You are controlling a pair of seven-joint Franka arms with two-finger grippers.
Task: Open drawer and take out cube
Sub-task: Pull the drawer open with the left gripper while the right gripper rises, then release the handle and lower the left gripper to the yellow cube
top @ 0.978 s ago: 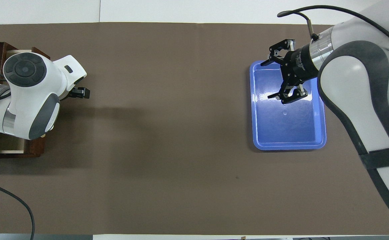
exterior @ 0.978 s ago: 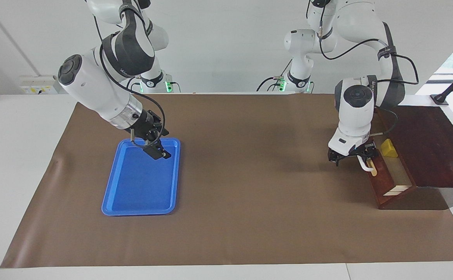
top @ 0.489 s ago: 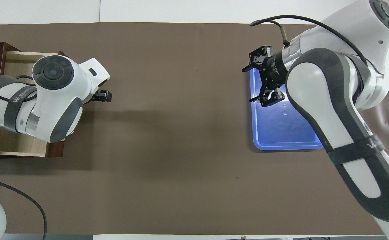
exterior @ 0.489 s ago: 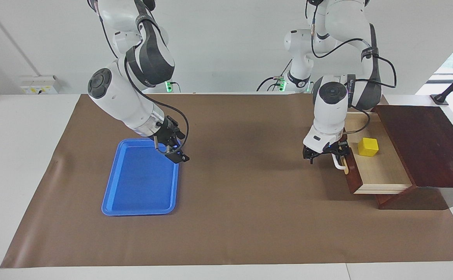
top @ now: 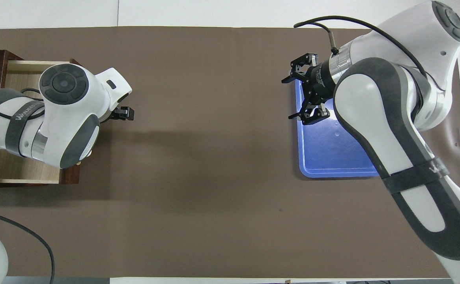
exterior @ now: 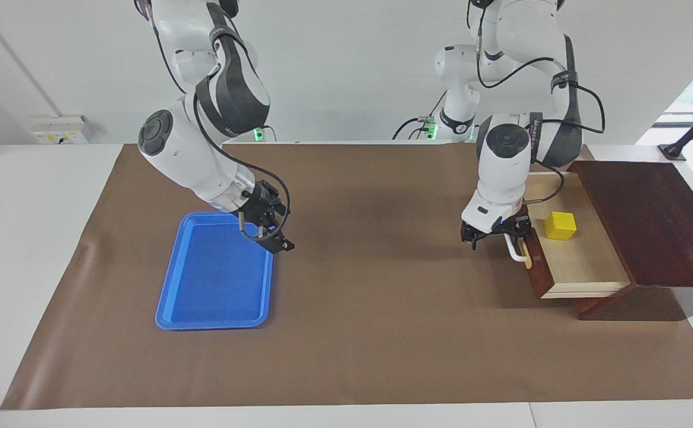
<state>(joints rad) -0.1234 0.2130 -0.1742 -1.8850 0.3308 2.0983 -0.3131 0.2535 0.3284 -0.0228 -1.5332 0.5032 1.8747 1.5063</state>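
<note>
The drawer point(exterior: 584, 261) stands pulled out of its dark wooden cabinet point(exterior: 649, 220), light wood floor showing. The yellow cube point(exterior: 561, 226) sits inside it, toward the robots' end. My left gripper point(exterior: 497, 233) is low at the drawer's front, open, its fingers around the white bar handle point(exterior: 517, 252). In the overhead view the left arm hides the cube and handle; the drawer point(top: 21, 169) and the left gripper's fingertip point(top: 124, 114) show. My right gripper point(exterior: 269, 235) hangs open and empty over the blue tray's edge, also seen from above point(top: 289, 98).
The blue tray point(exterior: 216, 285) lies empty toward the right arm's end of the table, on the brown mat point(exterior: 370, 309). The cabinet sits at the left arm's end, against the mat's edge.
The left gripper has drawn the drawer out by its handle, uncovering the cube. The right gripper has swung from over the tray's inside to its edge nearest the table's middle.
</note>
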